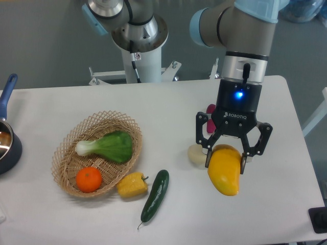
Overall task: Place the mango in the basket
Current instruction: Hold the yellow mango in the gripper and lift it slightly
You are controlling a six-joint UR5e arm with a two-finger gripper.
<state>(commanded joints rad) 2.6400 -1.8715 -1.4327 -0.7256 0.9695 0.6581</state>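
From the fixed camera, my gripper (225,159) hangs over the right half of the table (168,109), its two fingers clamped on the upper end of the mango (224,176), which droops below them with its long axis pointing down and a little to the right. I judge I took it near one end because that was the part narrow enough for the fingers to span; the heavier lower half hangs free, so it could swing or slip if I move sharply. Whether its tip is clear of the tabletop I cannot tell from this angle. The basket (65,153) sits well apart to the left, and it is already partly filled: a bok choy (107,146) lies across its middle and an orange (89,179) rests at its near end, leaving room mainly toward the far, upper end. Between me and the basket lie a cucumber (155,195) and a yellow bell pepper (132,185), the pepper touching the basket's near rim, so I should carry the fruit over them. Just beside my left finger is a pale rounded thing (195,154) and something pink (211,109) behind it, both partly hidden. A blue-handled pot (7,138) stands at the far left edge.
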